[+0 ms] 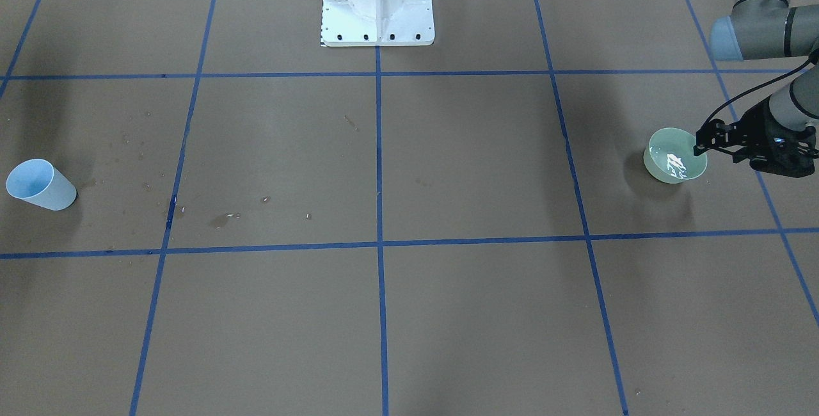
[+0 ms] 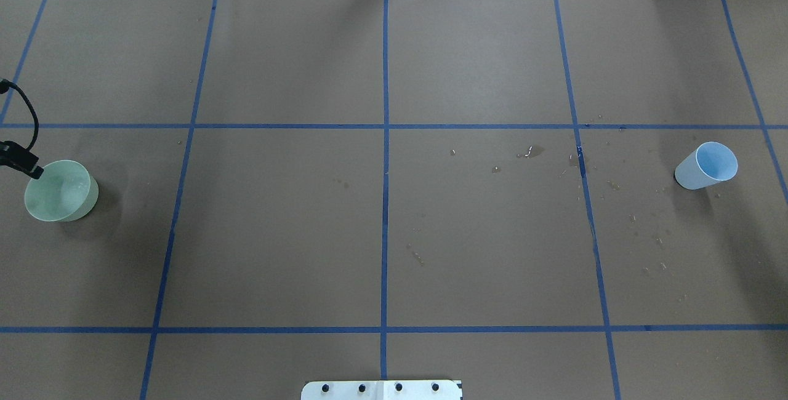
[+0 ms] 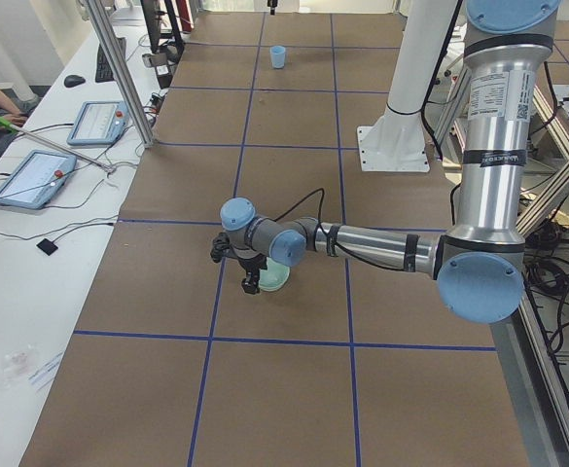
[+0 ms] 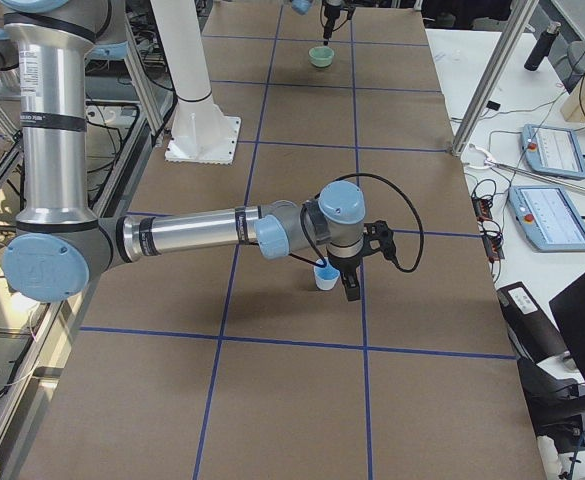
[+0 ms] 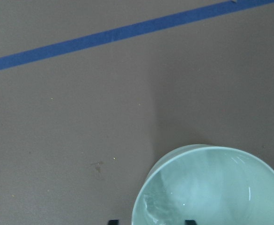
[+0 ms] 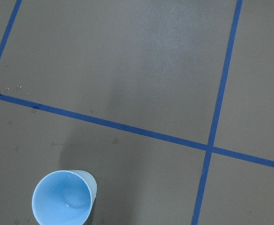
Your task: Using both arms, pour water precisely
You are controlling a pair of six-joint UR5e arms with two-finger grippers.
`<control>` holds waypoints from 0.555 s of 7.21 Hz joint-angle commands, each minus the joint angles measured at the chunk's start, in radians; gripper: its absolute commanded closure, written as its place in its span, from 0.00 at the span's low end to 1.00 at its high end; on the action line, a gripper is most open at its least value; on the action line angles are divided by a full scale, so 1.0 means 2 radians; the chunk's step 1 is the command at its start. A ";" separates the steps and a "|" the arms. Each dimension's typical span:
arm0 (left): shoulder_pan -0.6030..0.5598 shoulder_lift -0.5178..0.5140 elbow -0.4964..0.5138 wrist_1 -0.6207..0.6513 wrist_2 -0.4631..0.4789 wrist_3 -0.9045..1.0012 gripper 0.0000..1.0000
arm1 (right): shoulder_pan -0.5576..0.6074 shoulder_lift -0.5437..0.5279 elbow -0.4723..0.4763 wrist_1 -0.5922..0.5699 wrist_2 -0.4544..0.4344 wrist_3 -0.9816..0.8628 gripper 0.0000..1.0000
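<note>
A pale green bowl stands at the table's end on my left side, with water showing as white glints inside it. My left gripper is at the bowl's rim. In the left wrist view its two fingertips stand wide apart, one outside and one inside the bowl, so it is open. A light blue cup stands upright at the opposite end. My right gripper shows only in the exterior right view, close beside the cup; it is open. The right wrist view shows the cup from above.
The white bolted pedestal stands at the robot's side of the table. Blue tape lines divide the brown paper. Small wet spots lie between the centre and the cup. A side table with tablets and metal posts borders the far edge.
</note>
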 commanded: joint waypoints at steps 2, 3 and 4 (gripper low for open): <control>-0.103 0.002 -0.016 0.007 -0.007 0.018 0.01 | 0.000 -0.008 -0.023 0.010 -0.003 -0.008 0.01; -0.133 0.004 -0.004 0.022 -0.006 0.088 0.01 | 0.000 -0.011 -0.023 0.011 -0.002 -0.008 0.01; -0.167 0.005 0.001 0.058 -0.006 0.137 0.01 | 0.000 -0.011 -0.024 0.007 0.003 -0.004 0.01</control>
